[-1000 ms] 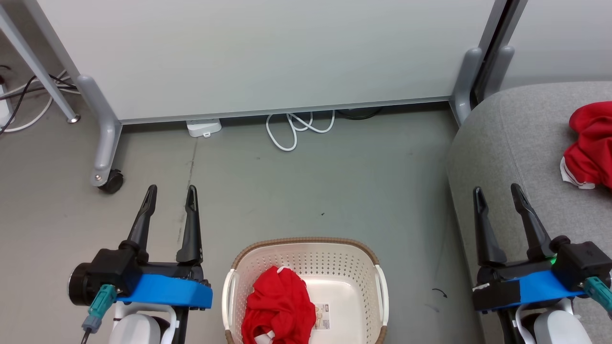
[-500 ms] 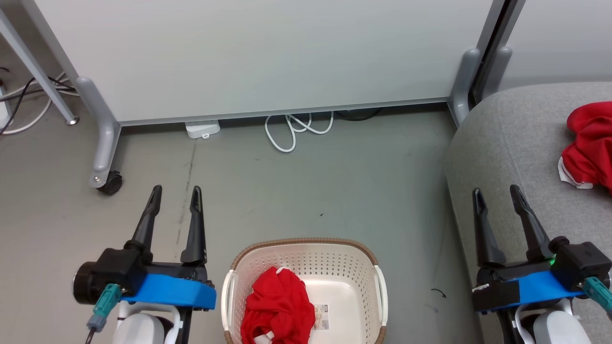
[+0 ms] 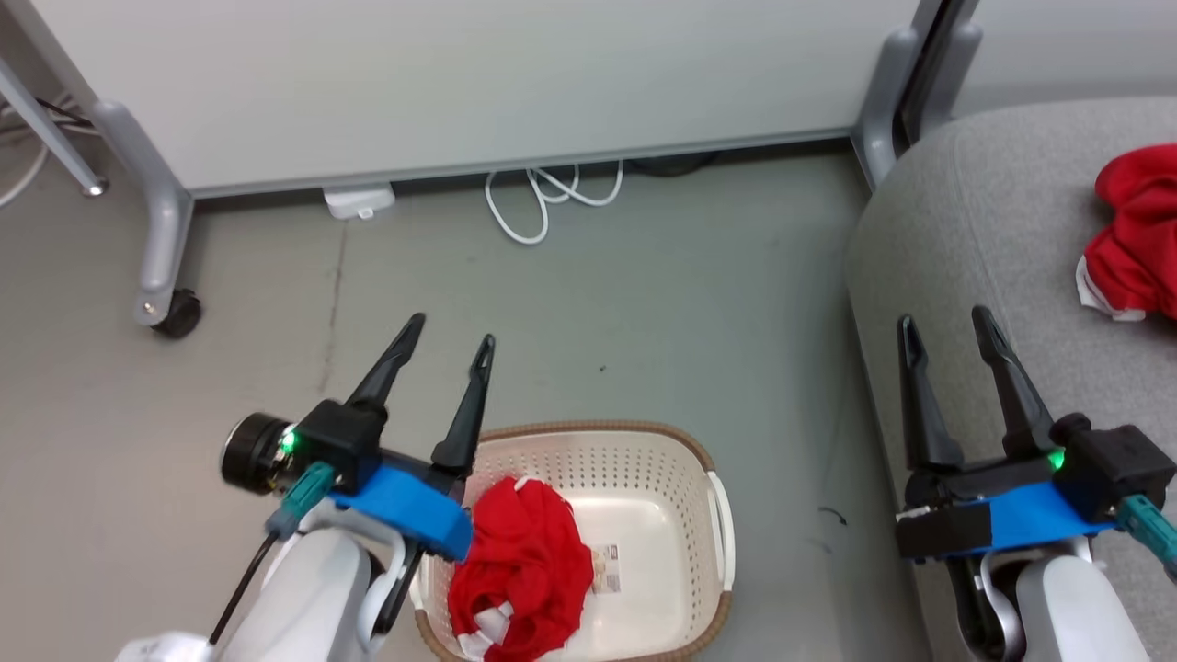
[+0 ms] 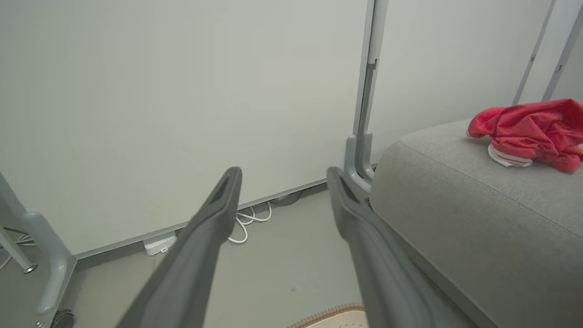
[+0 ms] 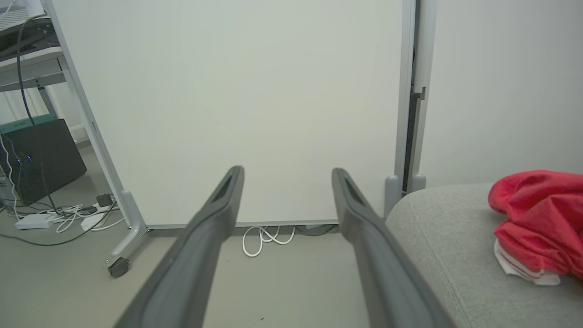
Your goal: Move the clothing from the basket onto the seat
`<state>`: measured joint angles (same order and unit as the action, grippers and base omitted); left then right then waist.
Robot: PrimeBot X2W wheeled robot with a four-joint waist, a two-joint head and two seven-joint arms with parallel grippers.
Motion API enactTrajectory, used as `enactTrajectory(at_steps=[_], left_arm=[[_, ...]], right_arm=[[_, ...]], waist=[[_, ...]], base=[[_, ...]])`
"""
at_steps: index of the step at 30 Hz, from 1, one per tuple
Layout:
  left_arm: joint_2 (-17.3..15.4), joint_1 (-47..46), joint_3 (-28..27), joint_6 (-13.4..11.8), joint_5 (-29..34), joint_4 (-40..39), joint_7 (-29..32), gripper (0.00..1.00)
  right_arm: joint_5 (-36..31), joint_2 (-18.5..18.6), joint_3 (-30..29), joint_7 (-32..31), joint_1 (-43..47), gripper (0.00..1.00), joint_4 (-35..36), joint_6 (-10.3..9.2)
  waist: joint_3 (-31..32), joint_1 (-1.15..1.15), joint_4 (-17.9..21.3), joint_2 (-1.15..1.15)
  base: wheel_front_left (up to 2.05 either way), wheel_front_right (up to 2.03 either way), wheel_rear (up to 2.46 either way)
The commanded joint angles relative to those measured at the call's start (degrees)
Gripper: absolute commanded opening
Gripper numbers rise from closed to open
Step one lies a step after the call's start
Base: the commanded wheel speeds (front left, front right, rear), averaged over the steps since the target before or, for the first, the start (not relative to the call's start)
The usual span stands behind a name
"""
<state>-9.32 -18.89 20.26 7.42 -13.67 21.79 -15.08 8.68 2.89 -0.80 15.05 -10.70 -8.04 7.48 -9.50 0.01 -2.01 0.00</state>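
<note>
A: Status? What's where, with counts.
B: Two red pieces. First garment [image 3: 524, 570] is bunched in the basket [image 3: 598, 428], left half, with white trim showing at its near end. Second garment [image 3: 1136, 244] is crumpled on the seat [image 3: 993, 211], at the right edge of the head view and partly cut off. It has white striped trim at its lower left.
A: Baskets, seats?
B: One basket, on the floor [image 3: 644, 303], left of the seat, not touching it. One seat. One label sticker [image 3: 607, 570] on the basket bottom, just right of the first garment.
A: Grippers?
B: Two, four fingers, nothing held. Left gripper [image 3: 452, 328]: body over the basket's left rim, fingers [image 4: 200, 246] spread wide. They point away and slightly right, tips over bare floor past the basket's far left corner. Clear of the first garment. Its wrist view has a sliver of the brown rim at the bottom edge between the fingers, and the second garment on the seat at upper right.
A: Right?
B: Right gripper [image 3: 942, 315]: fingers [image 5: 378, 255] wide apart too, gripping nothing, above the seat's left edge. Second garment is off to its right, well apart from the tips.
A: Background?
B: Two white partition panels [image 3: 460, 83] side by side with a dark gap between them. One caster [image 3: 179, 314]. One coiled white cable [image 3: 542, 198] on the floor at the panel's bottom edge.
</note>
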Motion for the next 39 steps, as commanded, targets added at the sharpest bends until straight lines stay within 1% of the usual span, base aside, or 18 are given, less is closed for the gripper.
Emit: enactTrajectory(at_steps=[1,6,12,17,21,25,29,32,35,39], left_arm=[[-1.0,-2.6,2.0,0.1,-0.7,1.9,-0.1,1.00],[-2.9,-8.9,9.8,0.0,-2.2,8.5,-0.1,1.00],[-5.0,-16.5,20.9,0.0,-3.5,17.3,-0.1,1.00],[-6.4,-22.0,32.3,0.0,-4.0,24.8,-0.1,1.00],[-7.0,-26.5,41.1,0.0,-5.6,30.1,0.1,1.00],[-7.3,-30.2,48.5,0.0,-7.9,34.7,1.3,1.00],[-7.5,-32.6,51.9,0.0,-9.1,37.8,2.6,1.00],[-7.6,-33.6,52.6,0.0,-8.4,38.9,3.4,1.00],[-8.0,-34.2,53.1,0.0,-5.7,40.6,5.8,1.00],[-8.0,-33.6,53.2,0.0,0.7,42.2,10.5,1.00]], right_arm=[[-0.5,0.0,0.2,0.2,-1.4,1.00,0.5,0.03],[-1.2,0.0,1.0,0.2,-4.2,1.00,1.4,0.03],[-1.8,0.0,1.9,0.2,-8.6,1.00,2.6,0.03],[-2.1,0.0,2.9,0.2,-12.3,1.00,3.6,0.03],[-2.4,0.0,3.7,0.2,-14.7,1.00,4.5,0.03],[-2.5,0.0,4.2,0.2,-16.8,1.00,5.3,0.03],[-2.6,0.0,4.3,0.2,-18.4,1.00,6.1,0.03],[-2.5,0.0,4.5,0.2,-19.1,1.00,6.6,0.03],[-2.3,0.0,4.6,0.2,-19.9,1.00,7.2,0.03],[-1.9,0.0,4.5,0.2,-20.8,1.00,7.7,0.03]], waist=[[-2.0,-0.01,1.0,0.00],[-6.7,-0.01,2.5,0.00],[-13.6,-0.01,4.2,0.00],[-19.6,-0.01,5.6,0.00],[-24.0,-0.01,6.4,0.00],[-27.8,-0.01,7.3,0.00],[-31.0,-0.01,8.1,0.00],[-32.6,-0.01,8.6,0.00],[-34.6,-0.01,9.3,0.00],[-36.9,-0.01,10.1,0.00]], base=[[0.00,0.00,0.00],[0.00,0.00,0.00],[0.00,0.00,0.00],[0.00,0.00,0.00],[0.00,0.00,0.00],[0.00,0.00,0.00],[0.00,0.00,0.00],[0.00,0.00,0.00],[0.00,0.00,0.00],[0.00,0.00,0.00]])
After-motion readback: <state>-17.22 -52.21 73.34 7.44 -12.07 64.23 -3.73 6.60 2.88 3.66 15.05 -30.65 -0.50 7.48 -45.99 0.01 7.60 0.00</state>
